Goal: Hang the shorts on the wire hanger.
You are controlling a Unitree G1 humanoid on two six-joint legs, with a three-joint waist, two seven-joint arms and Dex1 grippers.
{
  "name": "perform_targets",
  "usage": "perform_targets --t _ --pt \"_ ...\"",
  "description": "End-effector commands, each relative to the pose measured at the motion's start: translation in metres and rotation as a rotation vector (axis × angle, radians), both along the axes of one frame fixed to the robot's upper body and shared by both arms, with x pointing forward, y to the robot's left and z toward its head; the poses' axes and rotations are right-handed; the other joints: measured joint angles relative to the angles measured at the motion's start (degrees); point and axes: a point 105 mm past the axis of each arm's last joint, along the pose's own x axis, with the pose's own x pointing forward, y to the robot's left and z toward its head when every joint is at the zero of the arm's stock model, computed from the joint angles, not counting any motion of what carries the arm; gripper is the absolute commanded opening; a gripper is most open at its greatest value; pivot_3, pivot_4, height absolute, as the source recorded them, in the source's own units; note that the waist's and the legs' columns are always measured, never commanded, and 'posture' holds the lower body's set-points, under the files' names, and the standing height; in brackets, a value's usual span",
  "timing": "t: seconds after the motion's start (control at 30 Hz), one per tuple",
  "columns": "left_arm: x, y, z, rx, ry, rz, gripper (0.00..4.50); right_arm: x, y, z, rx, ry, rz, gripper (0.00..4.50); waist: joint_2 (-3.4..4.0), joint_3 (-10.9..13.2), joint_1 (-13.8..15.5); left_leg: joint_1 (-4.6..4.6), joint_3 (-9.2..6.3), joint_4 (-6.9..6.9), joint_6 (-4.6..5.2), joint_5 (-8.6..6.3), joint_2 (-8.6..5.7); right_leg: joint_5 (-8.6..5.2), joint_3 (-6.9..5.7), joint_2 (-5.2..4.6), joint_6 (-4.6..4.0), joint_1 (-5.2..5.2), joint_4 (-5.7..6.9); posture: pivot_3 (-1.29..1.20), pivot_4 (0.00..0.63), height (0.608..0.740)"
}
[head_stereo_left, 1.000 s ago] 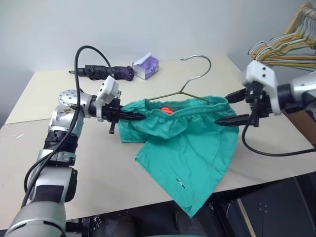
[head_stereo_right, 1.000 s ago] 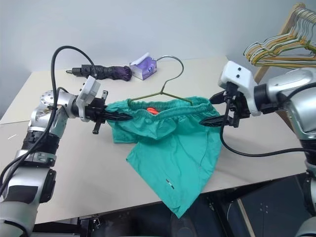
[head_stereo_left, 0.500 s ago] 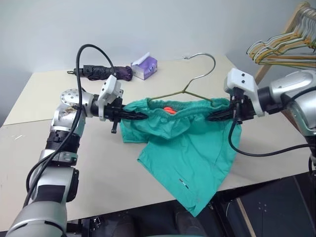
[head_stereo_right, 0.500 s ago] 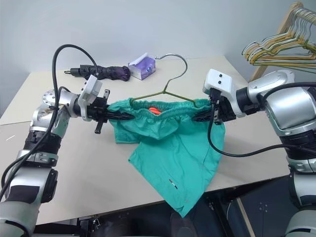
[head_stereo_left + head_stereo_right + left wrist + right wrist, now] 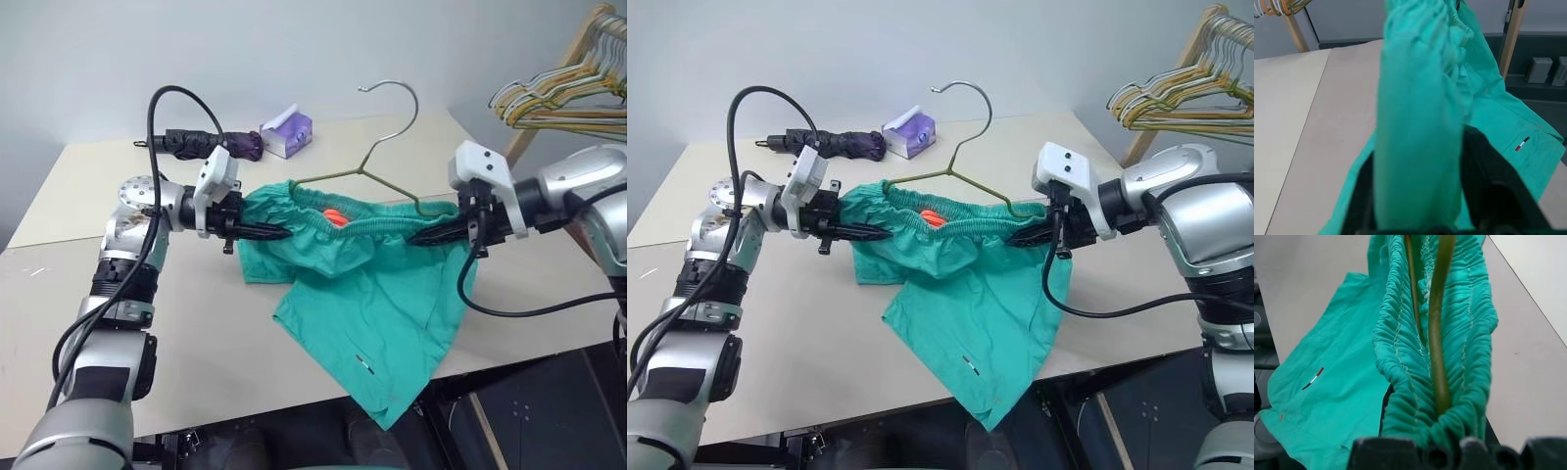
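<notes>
Change: the wire hanger (image 5: 377,162) has tilted up, hook higher.
Right end effector (image 5: 1027,235): clenched on the shorts (image 5: 377,294) waistband.
Left end effector (image 5: 263,232): parted around waistband fabric.
Label: small red, white and black mark, unreadable.

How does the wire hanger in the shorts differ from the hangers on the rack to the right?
The wire hanger is single, dull olive and threaded through the waistband of the shorts, hook sticking up free; the rack hangers are a bunch in yellow, green and white hanging from a wooden rack. The single one is tilted over the table; the bunch hangs beyond its edge. Both are thin wire.
</notes>
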Motion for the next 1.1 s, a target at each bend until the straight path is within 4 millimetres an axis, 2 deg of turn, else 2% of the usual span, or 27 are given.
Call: perform_targets --t 0.03,0.17,0.2,0.3,0.37,0.43,0.63,0.83,1.0,1.1 --pt "0.008 0.005 0.02 -0.012 -0.076 0.041 3.06 -0.005 -0.007 0.015 0.027 -0.05 -0.032 0.0 0.0 0.0 -0.05 0.0 0.0 0.0 0.0 0.0 0.0 0.0 0.0 0.0 0.0 0.0 0.0 -0.16 0.043 0.74" --pt "0.019 0.019 0.031 -0.016 -0.125 0.122 4.3 -0.01 -0.017 0.008 0.061 -0.019 -0.103 0.0 0.0 0.0 -0.19 0.0 0.0 0.0 0.0 0.0 0.0 0.0 0.0 0.01 0.0 -0.01 0.0 -0.15 0.048 0.74" --pt "0.021 0.023 0.035 -0.02 -0.135 0.145 4.45 -0.012 -0.02 0.006 0.072 -0.009 -0.129 0.0 0.0 0.0 -0.19 0.01 -0.01 0.0 0.0 0.0 0.0 0.0 0.01 0.02 0.0 -0.01 0.0 -0.15 0.048 0.74" --pt "0.029 0.032 0.047 -0.058 -0.181 0.222 4.45 -0.016 -0.028 -0.001 0.098 0.015 -0.203 0.0 0.0 0.0 -0.21 0.02 0.0 -0.01 0.0 0.0 0.0 0.0 0.01 0.01 0.0 -0.01 0.01 -0.15 0.052 0.74" --pt "0.033 0.036 0.058 -0.102 -0.15 0.272 4.45 -0.018 -0.035 -0.009 0.109 0.03 -0.285 0.0 0.0 0.0 -0.03 0.02 -0.01 -0.01 0.0 0.0 0.0 0.0 0.01 0.01 0.0 0.01 0.01 -0.15 0.054 0.74" --pt "0.028 0.033 0.068 -0.158 -0.12 0.259 4.45 -0.021 -0.041 -0.017 0.126 0.051 -0.367 0.0 -0.01 0.01 0.4 -0.02 -0.03 -0.01 0.0 0.0 0.0 0.0 -0.01 0.01 0.01 0.0 0.01 -0.15 0.058 0.74" --pt "-0.006 -0.004 0.09 -0.359 0.03 0.152 4.45 -0.032 -0.06 -0.039 0.165 0.084 -0.657 0.0 -0.02 0.01 1.0 -0.08 -0.03 0.0 0.0 0.0 -0.01 -0.01 0.01 -0.03 0.02 0.01 -0.01 -0.18 0.067 0.74" --pt "-0.034 -0.033 0.102 -0.435 0.047 0.102 4.45 -0.04 -0.081 -0.05 0.203 0.087 -0.914 0.0 -0.01 0.01 0.99 0.02 -0.06 0.03 0.0 0.0 -0.02 0.0 0.02 0.0 0.02 0.09 0.02 -0.2 0.063 0.74" --pt "-0.037 -0.042 0.121 -0.505 -0.028 0.134 4.45 -0.045 -0.104 -0.056 0.155 0.075 -1.053 0.0 0.04 -0.03 0.66 0.06 -0.05 0.01 0.0 0.0 -0.03 0.0 0.04 0.01 0.02 0.12 -0.02 -0.22 0.063 0.74" --pt "-0.036 -0.045 0.132 -0.541 -0.066 0.155 4.45 -0.046 -0.116 -0.052 0.166 0.055 -1.114 0.0 0.04 -0.03 0.54 0.08 -0.04 0.01 0.0 0.0 -0.04 0.0 0.04 0.02 0.02 0.15 -0.05 -0.23 0.06 0.74"
